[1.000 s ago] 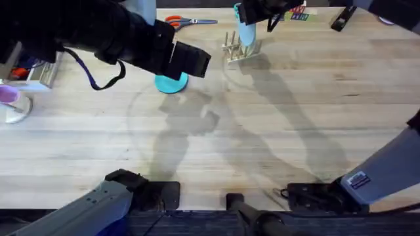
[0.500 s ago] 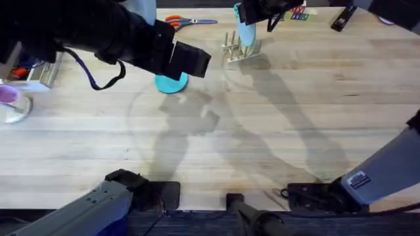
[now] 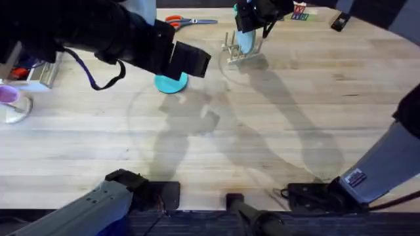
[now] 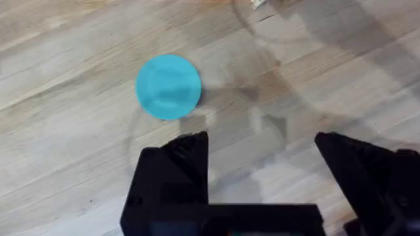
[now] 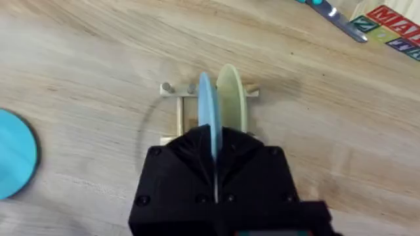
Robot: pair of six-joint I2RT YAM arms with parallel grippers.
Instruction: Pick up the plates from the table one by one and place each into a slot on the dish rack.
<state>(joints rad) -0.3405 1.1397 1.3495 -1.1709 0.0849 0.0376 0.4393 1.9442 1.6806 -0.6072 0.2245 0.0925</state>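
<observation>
Pinching the pale blue plate [image 5: 206, 111] over the dish rack [image 5: 176, 108], the right gripper [image 5: 213, 157] holds tight; the left gripper [image 4: 262, 147] hangs spread near the teal plate [image 4: 168, 86].

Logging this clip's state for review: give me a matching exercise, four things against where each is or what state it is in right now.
Things:
1. teal plate
2. pale blue plate
3. cream plate
4. left tool

Places or states:
A. standing on edge in the dish rack, pinched by the right tool
B. open, above bare table
C. lying flat on the table
D. standing in the rack, free of any tool

Pairs: 1-C, 2-A, 3-D, 4-B
</observation>
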